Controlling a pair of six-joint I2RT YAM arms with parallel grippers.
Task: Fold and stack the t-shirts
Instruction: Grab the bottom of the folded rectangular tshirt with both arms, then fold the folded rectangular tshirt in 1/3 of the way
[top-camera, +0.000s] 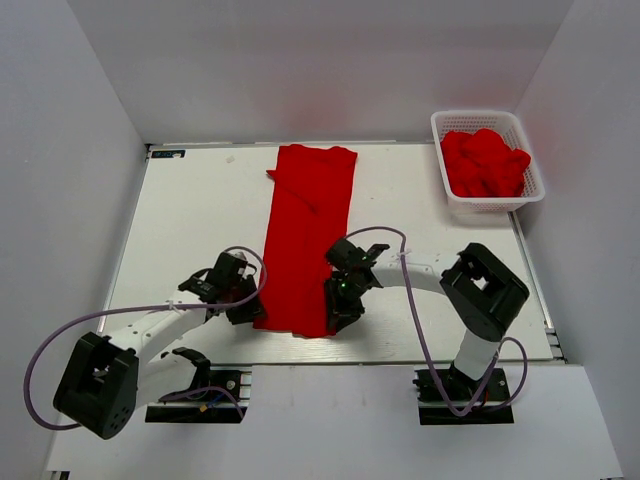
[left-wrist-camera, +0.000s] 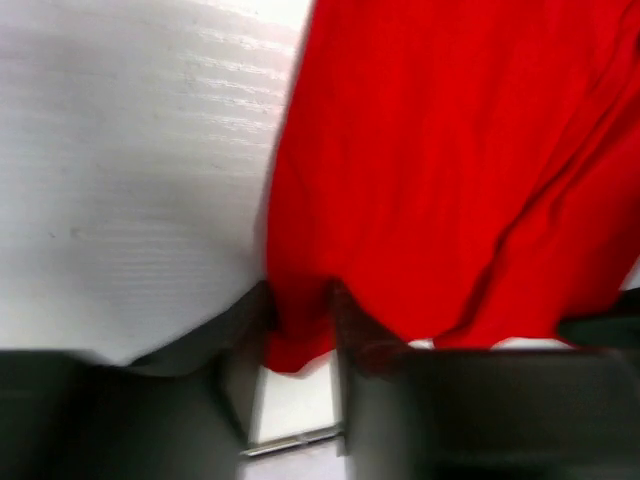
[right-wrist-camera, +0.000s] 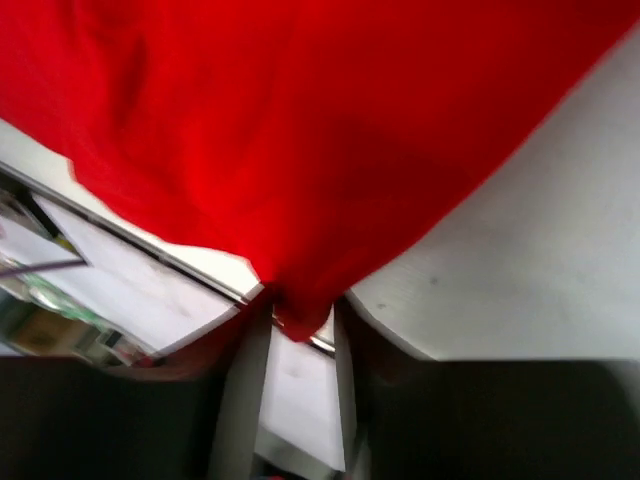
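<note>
Pinching the near hem of the shirt (top-camera: 305, 230) is the step I am on. My left gripper (top-camera: 250, 305) is closed on the hem's left corner and my right gripper (top-camera: 338, 308) on its right corner. In each wrist view a tongue of red cloth fills the gap between my fingers, so I take both grips as made, though the bites look shallow.

The shirt lies flat down the middle of the table (top-camera: 200, 220), a long narrow strip running from the table's far edge almost to its near edge. Its sides seem already turned in. More shirts (top-camera: 485, 160) sit crumpled in the basket (top-camera: 440, 120) at the table's far right corner.

I judge this shirt to be about halfway folded, and the rest are untouched. The next move calls for lifting both corners together and level. I would then carry them toward the table's far edge, so the near half rolls over the far half and the hem lands square on the collar end. If one hand leads, the strip will skew. If a corner slips out, I must set it down and take a deeper hold.
</note>
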